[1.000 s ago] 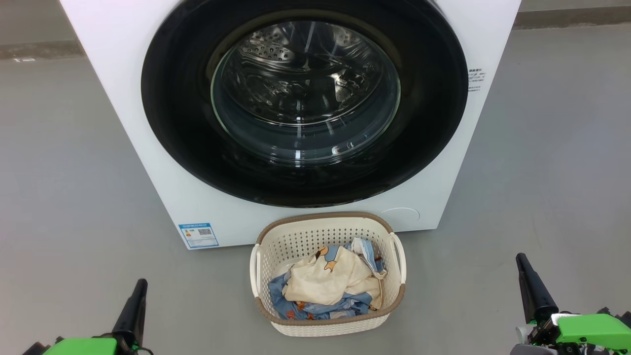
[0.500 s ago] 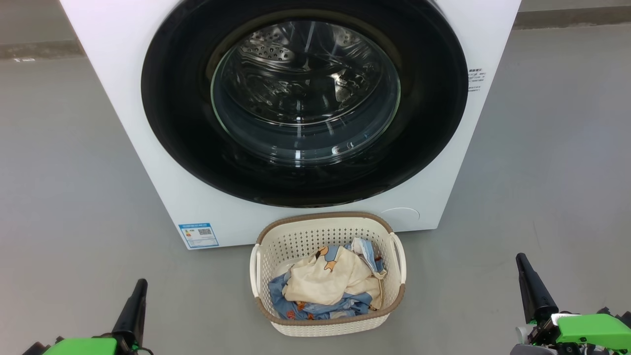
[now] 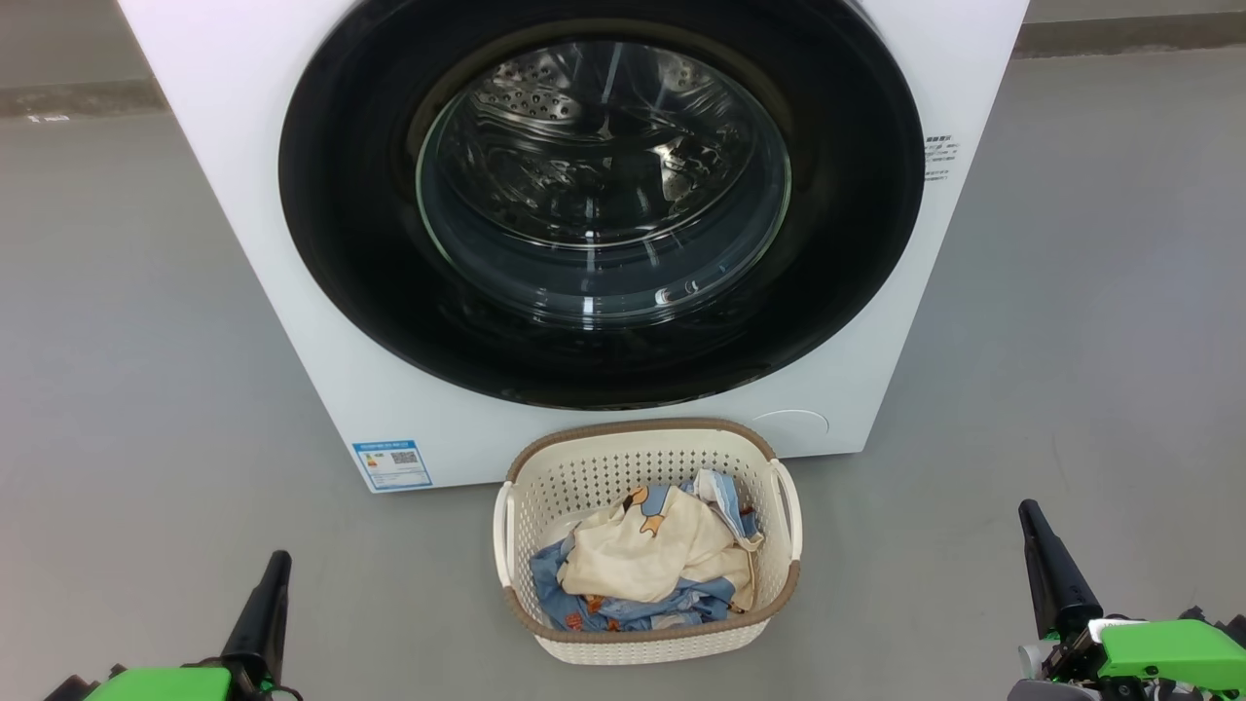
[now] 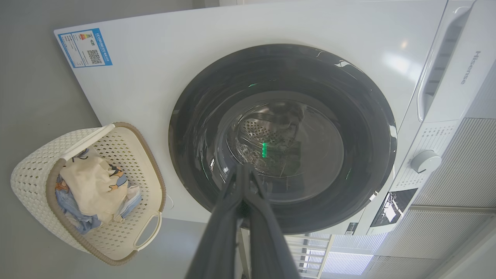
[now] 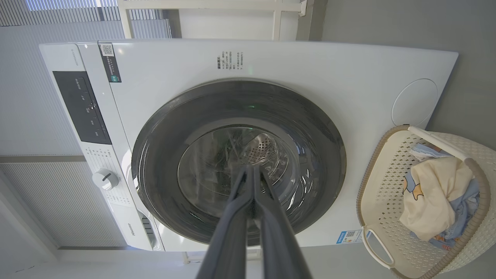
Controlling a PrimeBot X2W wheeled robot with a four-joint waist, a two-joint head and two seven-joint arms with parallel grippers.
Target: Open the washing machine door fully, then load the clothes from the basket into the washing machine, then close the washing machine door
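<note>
The white washing machine (image 3: 243,195) stands ahead with its black-rimmed round door (image 3: 341,243) shut flat against the front; the steel drum shows through the glass. On the floor before it sits the cream basket (image 3: 647,440), holding cream-yellow and blue clothes (image 3: 642,560). My left gripper (image 3: 274,565) rests at the lower left and my right gripper (image 3: 1030,514) at the lower right, both shut and empty, well short of the machine. In the left wrist view the door (image 4: 193,128) and basket (image 4: 31,170) appear beyond the closed fingertips (image 4: 243,167); the right wrist view shows the door (image 5: 162,135), basket (image 5: 383,186) and touching fingertips (image 5: 252,168).
Grey floor (image 3: 117,389) spreads to both sides of the machine and basket. A blue label (image 3: 392,463) marks the machine's lower left corner. The control dial (image 4: 425,161) and panel sit above the door.
</note>
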